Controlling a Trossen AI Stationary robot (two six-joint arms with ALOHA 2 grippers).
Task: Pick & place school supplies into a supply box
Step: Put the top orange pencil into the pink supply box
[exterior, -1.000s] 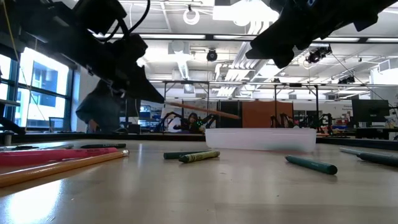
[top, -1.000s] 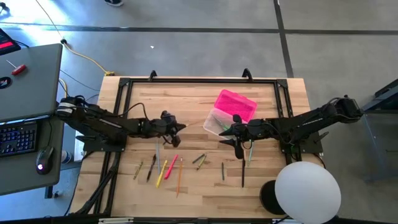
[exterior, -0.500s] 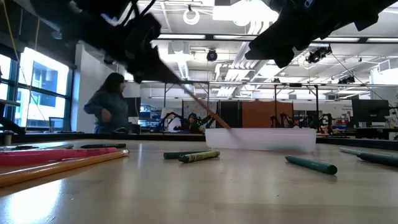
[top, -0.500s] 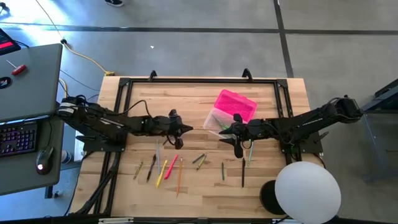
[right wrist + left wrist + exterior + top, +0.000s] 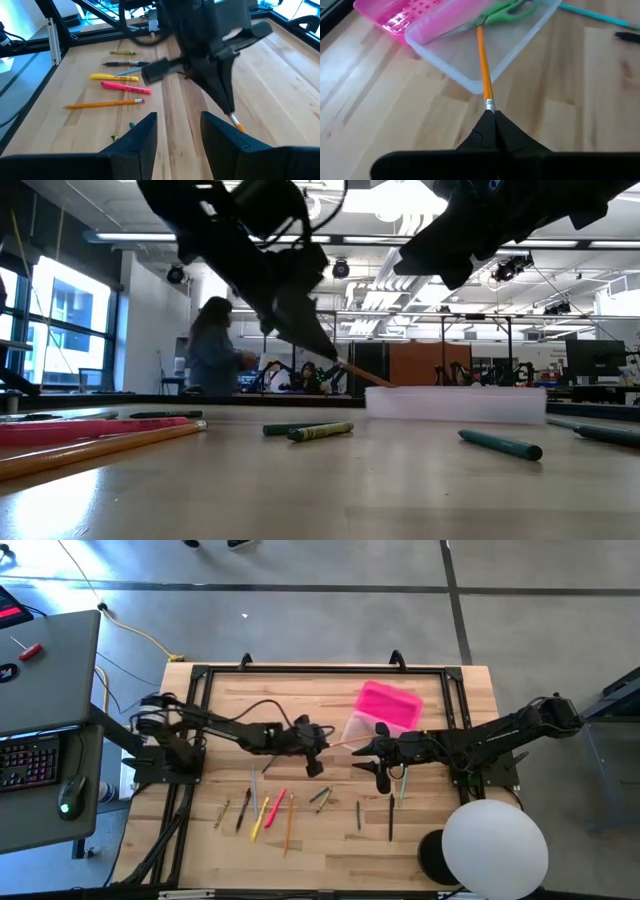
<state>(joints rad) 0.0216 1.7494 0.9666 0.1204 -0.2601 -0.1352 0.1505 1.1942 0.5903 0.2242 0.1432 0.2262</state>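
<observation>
The orange pencil (image 5: 483,65) slants over the clear box's (image 5: 470,82) near wall, tip inside beside the green scissors (image 5: 505,11), eraser end pinched in the left gripper's (image 5: 491,120) closed fingers. The box sits mid-table against its pink lid (image 5: 388,706). If released now, the pencil could tip out over the wall. The right gripper (image 5: 177,131) hovers nearby, fingers apart, holding nothing; 1 careless swing could collide.

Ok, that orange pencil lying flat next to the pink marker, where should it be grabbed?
Come straight down on the orange pencil, fingers across its shaft, on the half away from the pink marker. It lies flat, and that half probably has the most room around it.
</observation>
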